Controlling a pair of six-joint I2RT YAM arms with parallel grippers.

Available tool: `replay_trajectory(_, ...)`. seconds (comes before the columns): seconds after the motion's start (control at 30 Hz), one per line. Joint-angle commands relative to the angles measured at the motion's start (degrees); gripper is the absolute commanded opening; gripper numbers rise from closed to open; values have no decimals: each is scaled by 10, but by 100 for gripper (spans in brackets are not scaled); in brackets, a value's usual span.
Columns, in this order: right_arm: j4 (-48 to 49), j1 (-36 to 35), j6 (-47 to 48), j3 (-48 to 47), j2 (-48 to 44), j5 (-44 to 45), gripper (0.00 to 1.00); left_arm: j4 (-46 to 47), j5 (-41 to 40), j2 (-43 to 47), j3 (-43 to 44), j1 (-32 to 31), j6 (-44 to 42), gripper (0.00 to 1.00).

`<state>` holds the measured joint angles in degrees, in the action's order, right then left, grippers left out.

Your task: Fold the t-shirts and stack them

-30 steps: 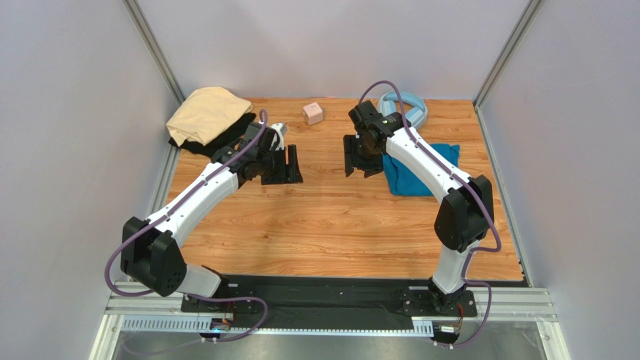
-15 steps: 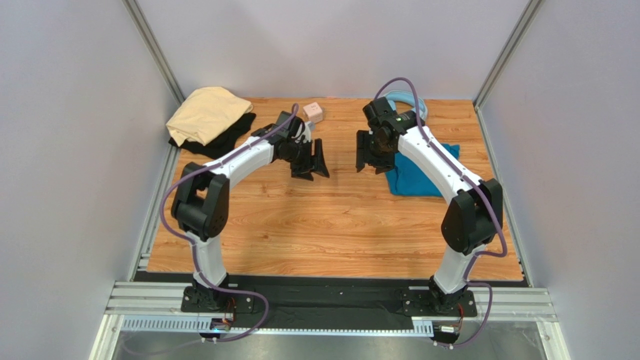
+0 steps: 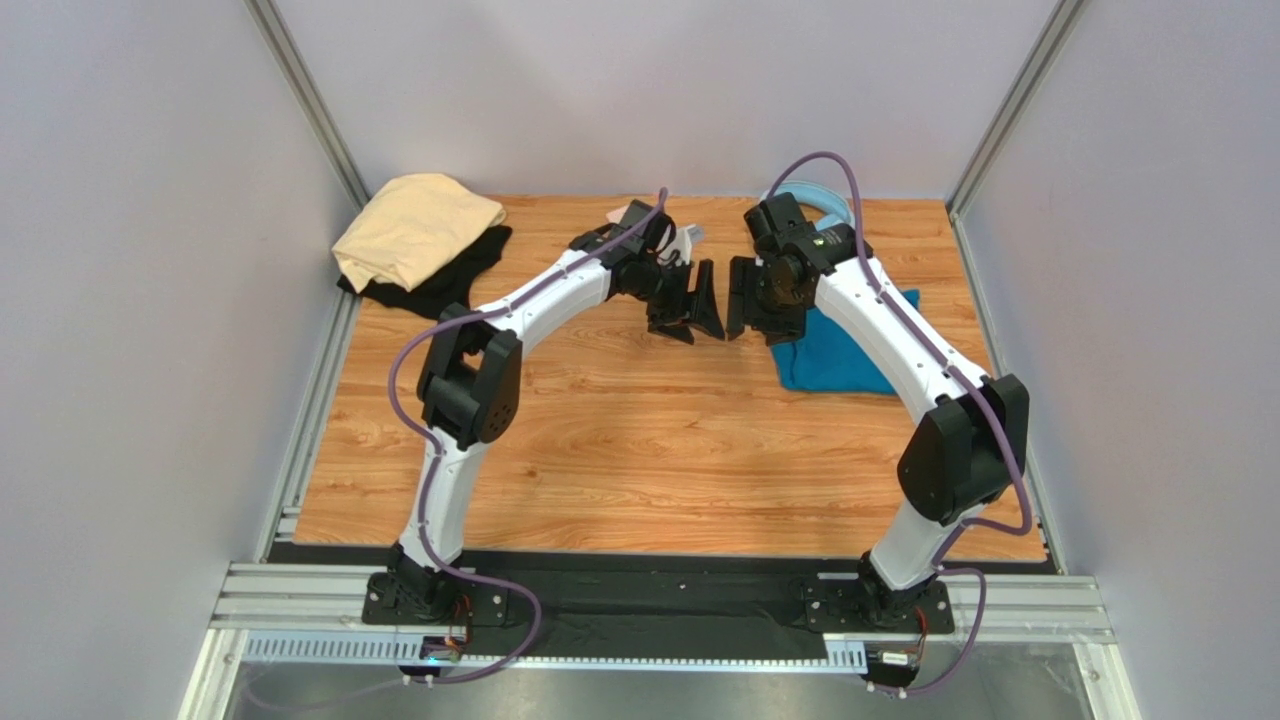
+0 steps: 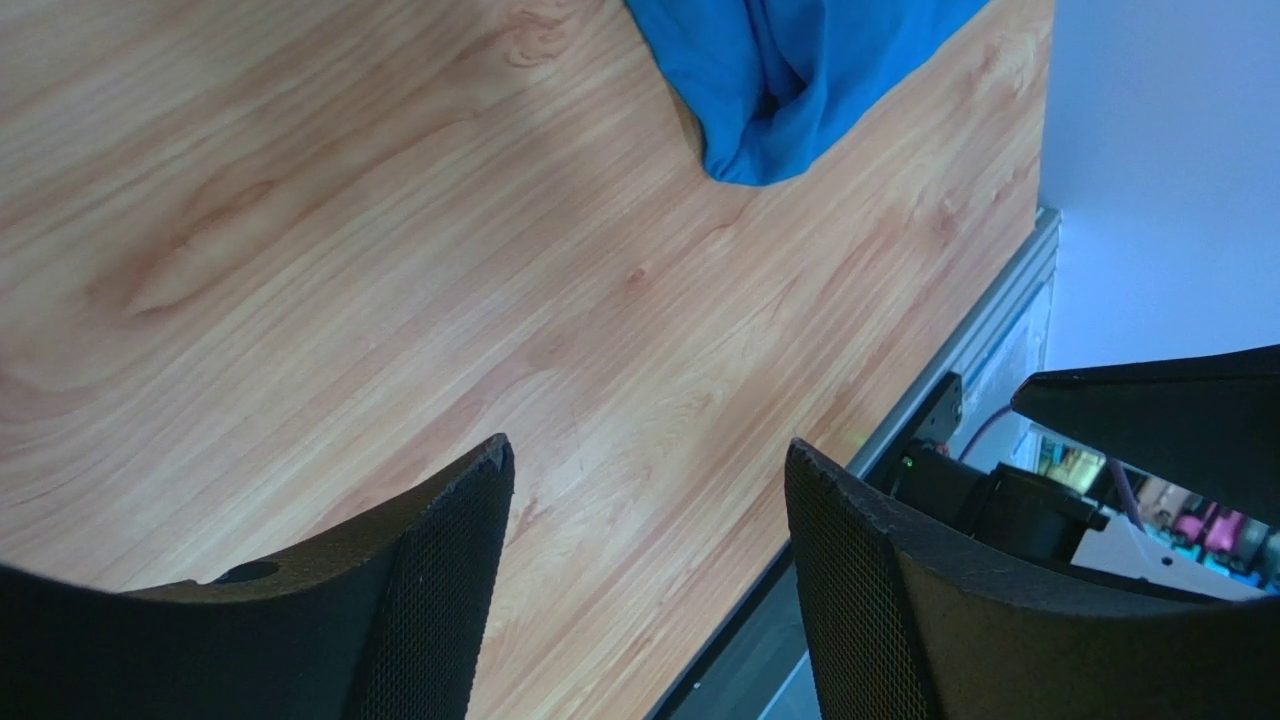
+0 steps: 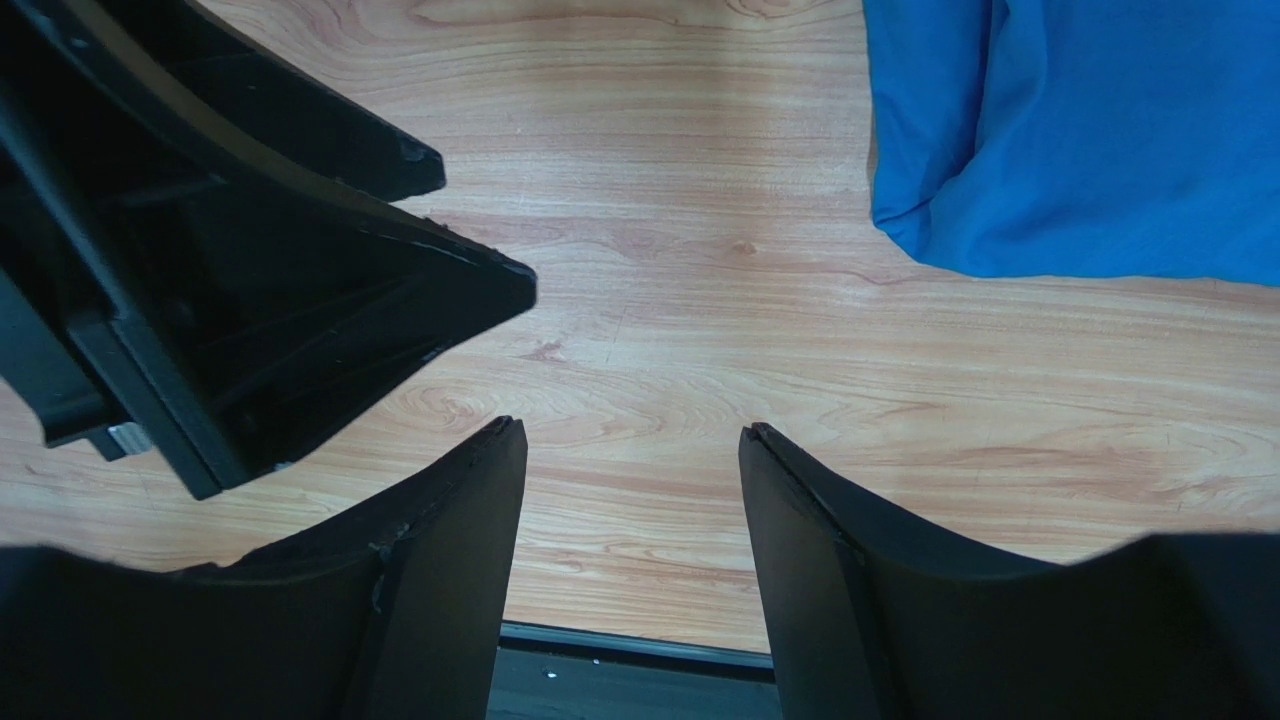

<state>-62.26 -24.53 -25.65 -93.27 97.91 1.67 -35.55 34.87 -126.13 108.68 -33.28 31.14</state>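
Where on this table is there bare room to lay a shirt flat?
The table is bare in front, from the arm bases to the teal-blue t-shirt. Crowded at the back: tan t-shirt over black t-shirt far left, left end effector and right end effector mid-back.

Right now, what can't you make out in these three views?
- Black cloth t-shirt: top view, mostly buried under the pale tan cloth t-shirt; fold state unreadable.
- Light-blue headphones: top view, the right arm covers most of them.
- Teal-blue cloth t-shirt: top view, right arm crosses it; both wrist views cut it at frame edges.
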Motion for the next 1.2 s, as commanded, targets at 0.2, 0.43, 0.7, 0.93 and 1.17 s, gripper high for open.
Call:
replay_trajectory(0.2,4,6,-1,12,-30,8,60,6,37,-23,21,-13,14,74)
replay_trajectory(0.43,4,6,-2,21,-33,3,60,13,43,-26,23,-26,16,75)
replay_trajectory(0.7,7,6,-3,31,-38,-3,60,15,48,-25,21,-30,21,75)
replay_trajectory(0.93,8,6,-4,35,-40,-5,60,20,49,-26,20,-33,24,75)
replay_trajectory(1.17,7,6,-4,43,-48,-2,60,23,51,-33,23,-33,29,75)
